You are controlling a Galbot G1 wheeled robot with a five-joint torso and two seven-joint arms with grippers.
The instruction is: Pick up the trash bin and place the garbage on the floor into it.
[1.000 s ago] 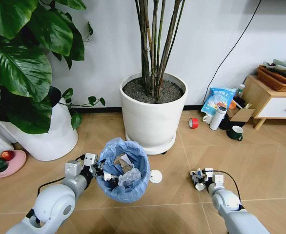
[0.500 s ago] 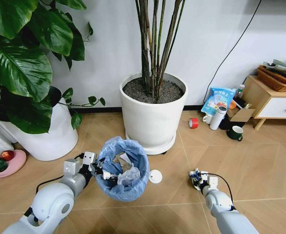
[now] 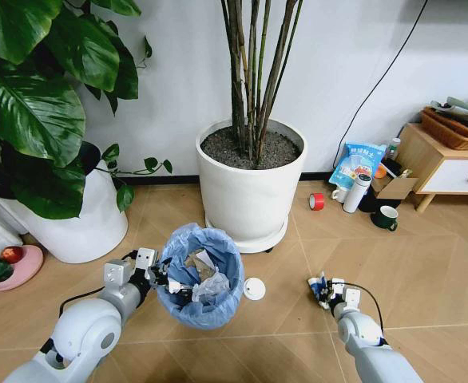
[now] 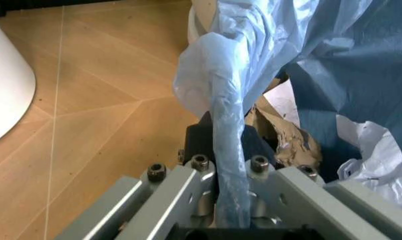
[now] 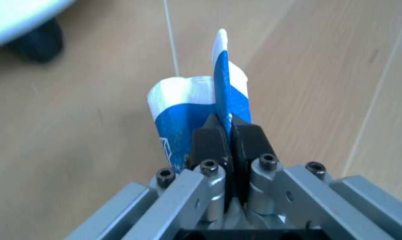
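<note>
Two hands loaded. Left hand clamped on rim of small round bin with crinkled light-blue liner. Right hand pinching crushed blue-white packaging, low over floor, well right of bin; mouth faces up.
</note>
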